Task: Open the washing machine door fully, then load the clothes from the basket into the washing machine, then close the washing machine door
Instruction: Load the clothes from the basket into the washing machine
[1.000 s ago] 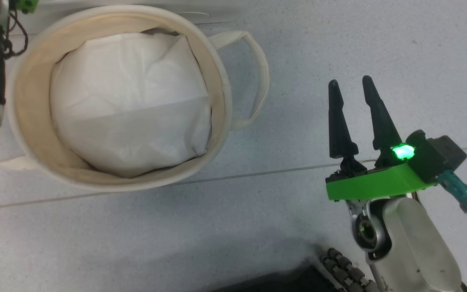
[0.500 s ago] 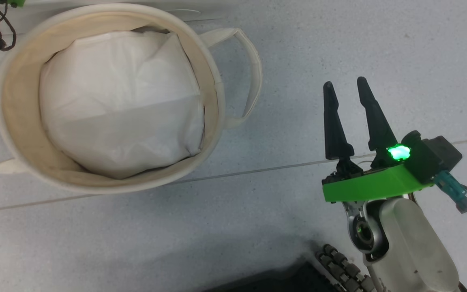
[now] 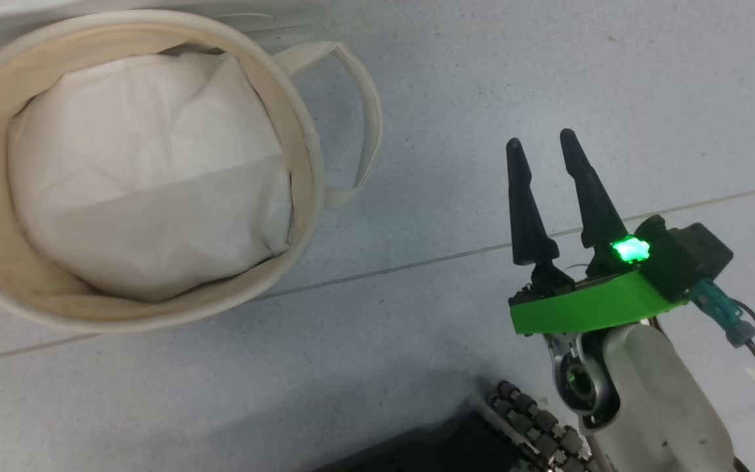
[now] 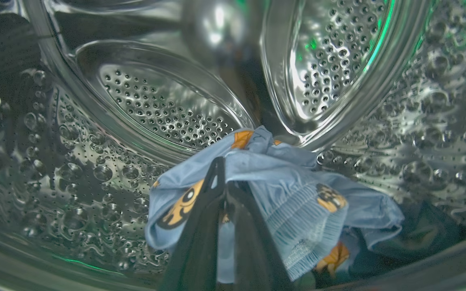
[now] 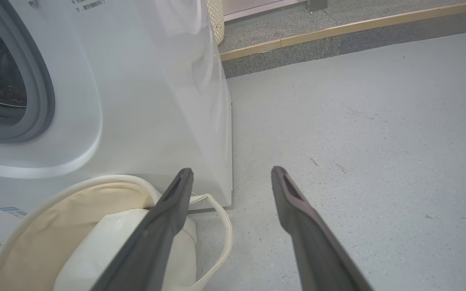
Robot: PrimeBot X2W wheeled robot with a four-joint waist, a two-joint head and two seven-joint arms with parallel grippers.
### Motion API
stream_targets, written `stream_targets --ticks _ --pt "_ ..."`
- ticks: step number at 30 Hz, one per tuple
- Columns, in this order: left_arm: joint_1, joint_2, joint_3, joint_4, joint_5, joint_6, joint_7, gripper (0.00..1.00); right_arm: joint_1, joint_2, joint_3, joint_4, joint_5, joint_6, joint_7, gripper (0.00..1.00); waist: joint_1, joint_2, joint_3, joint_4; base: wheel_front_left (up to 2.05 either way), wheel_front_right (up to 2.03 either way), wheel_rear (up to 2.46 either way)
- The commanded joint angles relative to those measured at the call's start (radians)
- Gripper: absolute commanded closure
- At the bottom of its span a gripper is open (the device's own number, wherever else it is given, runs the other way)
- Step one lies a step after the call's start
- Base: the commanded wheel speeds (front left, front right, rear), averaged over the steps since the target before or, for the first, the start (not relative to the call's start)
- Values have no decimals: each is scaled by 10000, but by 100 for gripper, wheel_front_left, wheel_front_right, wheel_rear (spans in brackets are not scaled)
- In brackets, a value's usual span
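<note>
1. The left gripper (image 4: pixel 221 178): in the left wrist view I saw its two long dark fingers rising from the bottom centre, pressed together at the tips and pinching the clothes (image 4: pixel 293 194).
2. The clothes: one soft, crumpled bundle of light-blue fabric, ribbed along one hem. I counted at least four orange patches. It sat low in the frame, inside the drum (image 4: pixel 144 101).
3. The drum: curved polished steel, perforated with rows of small round holes and embossed with bubble-like bumps.
4. The right gripper (image 3: pixel 541 139): two tapered black fingers at the lower right of the head view, spread apart and holding nothing. They stood on one bright green plastic mount (image 3: pixel 587 308) carrying one lit green lamp (image 3: pixel 630 250).
5. The basket (image 3: pixel 305 151): one round cream canvas tub at the upper left, well apart from the right gripper. I saw one loop handle (image 3: pixel 369 118) on its right side. Inside lay one creased, domed white liner sheet (image 3: pixel 141 170).
6. The washing machine (image 5: pixel 144 101): a smooth white box at the left of the right wrist view, with one grey ring (image 5: pixel 41 81) round its mouth and one small blue label sticker (image 5: pixel 10 210). The basket stood just beside its front.
7. The floor (image 3: pixel 548 65): grey and speckled, crossed by one thin seam line (image 3: pixel 384 269).
</note>
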Motion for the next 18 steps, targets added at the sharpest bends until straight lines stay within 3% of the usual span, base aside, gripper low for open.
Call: stream_targets --ticks 1,12,13,14,18 --pt "-300 414 167 -328 -209 134 -149 100 447 -16 253 -319 100 2 -46 0 -1 0 90 -124 0 0 0" --pt "-710 237 -80 -26 -330 -231 101 100 267 -16 643 -497 330 2 -46 0 -1 0 648 -429 0 0 0" --pt "-740 220 -66 -1 -374 -231 135 40 243 -16 670 -503 349 2 -46 0 -1 0 678 -448 0 0 0" --pt "-757 203 -38 23 -434 -239 179 0 230 -16 678 -506 364 2 -46 0 -1 0 695 -455 0 0 0" --pt "-785 141 -17 70 -591 -315 105 0 204 -16 581 -489 384 2 -46 0 -1 0 672 -407 0 0 0"
